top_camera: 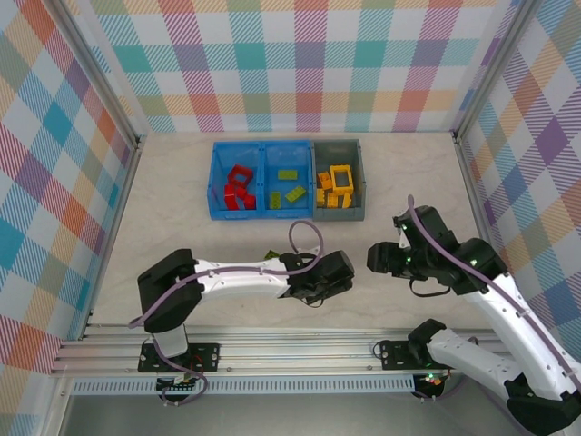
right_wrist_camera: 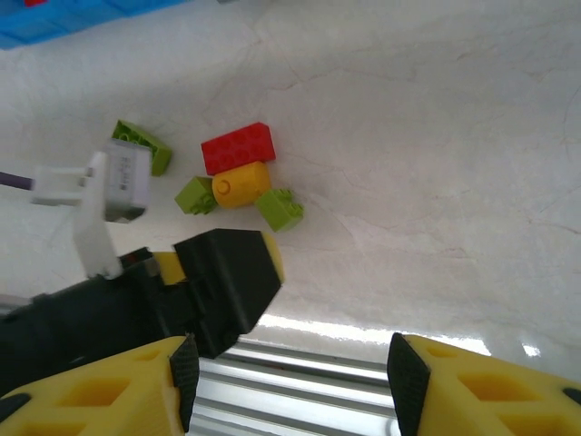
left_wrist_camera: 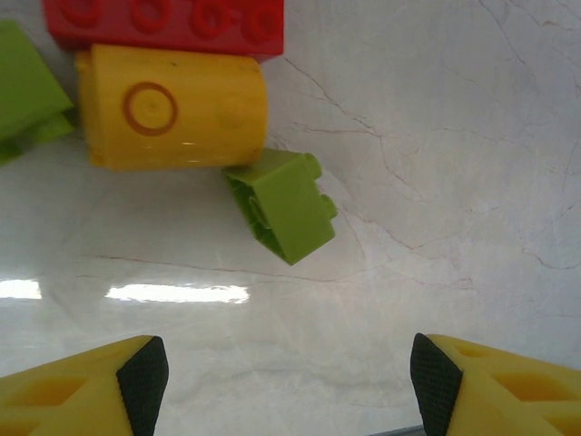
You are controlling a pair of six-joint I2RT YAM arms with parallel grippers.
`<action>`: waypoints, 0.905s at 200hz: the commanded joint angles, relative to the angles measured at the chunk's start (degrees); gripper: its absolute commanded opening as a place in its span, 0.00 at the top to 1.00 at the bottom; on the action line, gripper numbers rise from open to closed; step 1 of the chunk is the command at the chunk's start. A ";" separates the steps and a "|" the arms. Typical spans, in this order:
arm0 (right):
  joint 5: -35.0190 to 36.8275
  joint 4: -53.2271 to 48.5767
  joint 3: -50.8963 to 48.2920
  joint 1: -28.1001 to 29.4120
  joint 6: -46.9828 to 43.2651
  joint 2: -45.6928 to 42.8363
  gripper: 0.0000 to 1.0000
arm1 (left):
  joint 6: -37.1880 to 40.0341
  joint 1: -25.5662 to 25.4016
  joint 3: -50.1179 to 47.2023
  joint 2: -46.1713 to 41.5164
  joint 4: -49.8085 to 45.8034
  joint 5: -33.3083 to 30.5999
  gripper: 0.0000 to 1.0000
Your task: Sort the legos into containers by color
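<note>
**A:** The left fingers (left_wrist_camera: 143, 381): apart, or on something?

**B:** Apart, with nothing between them. They hover low over bare surface (left_wrist_camera: 436, 182), and a green brick (left_wrist_camera: 286, 204) lies just ahead, tipped on its side.

**A:** Why that spot?

**B:** I'd say they're lining up on it. That brick sits at the near edge of the cluster, with free space on its right and near sides, so it's the easiest one to straddle.

**A:** And behind it?

**B:** A yellow round (left_wrist_camera: 172, 107) is just beside its corner, perhaps touching. A red brick (left_wrist_camera: 163, 20) lies against the far side of the yellow, and a second green (left_wrist_camera: 27, 91) is on the left. A careless close could nudge the yellow.

**A:** The right fingers (right_wrist_camera: 407, 381)?

**B:** Also spread and empty. They look down on the same cluster past the left arm (right_wrist_camera: 222, 282) from higher up and off to the side. That's probably to leave the left arm room.

**A:** The bins?

**B:** They're well apart from the cluster, at the far side. The blue bin (top_camera: 261, 216) has reds (top_camera: 239, 188) in its left compartment and greens (top_camera: 290, 186) in its right. The grey bin (top_camera: 339, 216) touches it on the right and holds yellows (top_camera: 336, 186). So this brick belongs in the blue bin's right compartment.
</note>
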 commanded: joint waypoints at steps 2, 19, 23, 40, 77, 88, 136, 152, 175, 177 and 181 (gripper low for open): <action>2.15 -0.08 2.02 0.38 -1.04 -1.79 0.40 | -2.76 -0.46 5.59 4.18 -0.53 -1.50 0.29; 1.76 1.07 1.76 0.37 -1.46 -3.32 0.39 | -4.48 0.61 6.83 6.72 -1.57 -1.77 0.32; 1.66 1.29 1.76 0.37 -1.60 -3.71 0.39 | -4.97 0.90 6.62 7.34 -1.10 -1.61 0.33; 1.57 1.66 1.84 0.37 -1.88 -4.95 0.38 | -6.89 1.99 6.92 9.51 -0.86 -0.81 0.36; 1.72 1.49 1.93 0.37 -1.92 -5.73 0.37 | -7.45 3.20 8.75 11.91 -2.43 -2.20 0.43; 1.58 1.56 1.69 0.37 -1.83 -5.60 0.37 | -7.18 3.44 9.57 12.53 -2.96 -2.42 0.45; 1.16 2.44 1.06 0.37 -1.82 -5.17 0.37 | -6.82 4.25 10.23 13.94 -3.50 -3.06 0.61; 1.15 2.49 0.97 0.38 -1.83 -5.16 0.37 | -6.17 4.42 10.32 13.85 -3.94 -3.59 0.66; 1.06 2.70 0.49 0.37 -1.74 -5.03 0.37 | -5.68 4.43 10.71 13.67 -4.63 -4.02 0.71; 1.01 2.70 0.45 0.37 -1.74 -5.06 0.37 | -5.68 4.43 10.71 13.61 -4.65 -4.02 0.72; 1.02 2.80 0.36 0.37 -1.75 -5.05 0.37 | -5.61 4.43 10.74 13.54 -4.66 -4.00 0.73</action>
